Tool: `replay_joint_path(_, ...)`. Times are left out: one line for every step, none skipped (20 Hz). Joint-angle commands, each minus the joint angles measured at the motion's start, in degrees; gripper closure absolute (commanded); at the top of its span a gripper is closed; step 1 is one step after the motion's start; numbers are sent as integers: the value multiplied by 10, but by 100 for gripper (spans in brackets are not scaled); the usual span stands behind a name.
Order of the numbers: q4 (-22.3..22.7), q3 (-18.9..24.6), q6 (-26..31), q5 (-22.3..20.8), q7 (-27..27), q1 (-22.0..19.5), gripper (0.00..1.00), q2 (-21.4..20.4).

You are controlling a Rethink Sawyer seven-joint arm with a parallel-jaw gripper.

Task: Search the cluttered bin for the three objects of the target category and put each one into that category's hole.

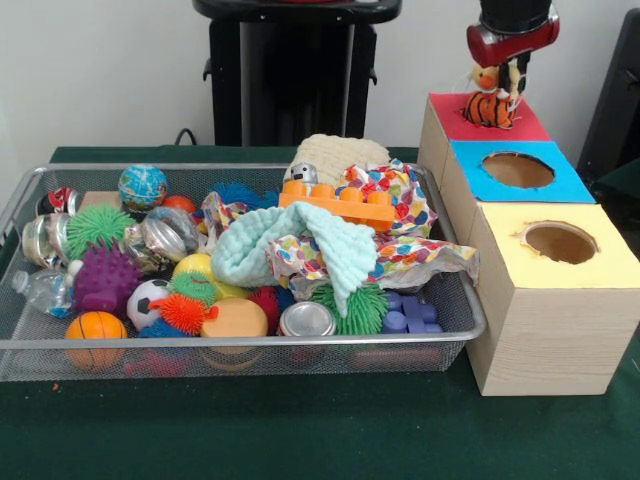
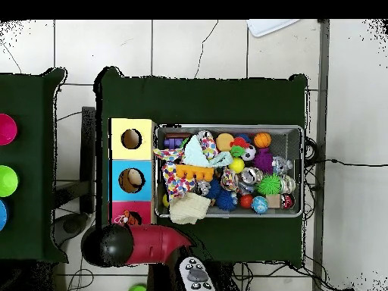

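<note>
In the front view my gripper (image 1: 503, 88) hangs over the red surround (image 1: 532, 126) of the far hole on the wooden box. It is shut on the tiger-striped plush animal (image 1: 489, 108), held upright with its base at the hole, so the opening itself is hidden. The wire mesh bin (image 1: 250, 344) stands left of the box, full of clutter. No other plush animal shows in it. In the overhead view my arm (image 2: 148, 244) covers the gripper and part of the red surround (image 2: 120, 211); the bin (image 2: 227, 129) lies right of the box.
The blue-surround hole (image 1: 518, 170) and the yellow-surround hole (image 1: 560, 242) lie nearer on the same box. The bin holds spiky balls, sports balls, tins, an orange toy brick (image 1: 335, 205), a mint cloth (image 1: 300, 245) and a dotted cloth (image 1: 400, 200).
</note>
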Motion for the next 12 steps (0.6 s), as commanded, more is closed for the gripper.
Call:
replay_joint_path(-59,-15,17,9,105,-9,100,26)
replay_joint_path(-57,-16,15,7,104,-10,100,25)
replay_joint_path(-56,-18,16,7,104,-9,100,24)
replay_joint_path(-55,-17,14,6,102,-11,100,25)
replay_joint_path(-53,-15,13,6,101,-13,100,24)
replay_joint_path(-51,-14,13,7,100,-14,100,23)
replay_joint_path(-50,-13,13,7,100,-15,100,22)
replay_joint_path(-50,-13,13,7,99,-16,100,23)
replay_joint_path(-50,-13,13,7,99,-16,100,24)
replay_joint_path(-51,-14,15,6,99,-15,100,22)
replay_joint_path(-51,-15,20,6,99,-15,100,19)
replay_joint_path(-51,-16,24,7,100,-14,100,16)
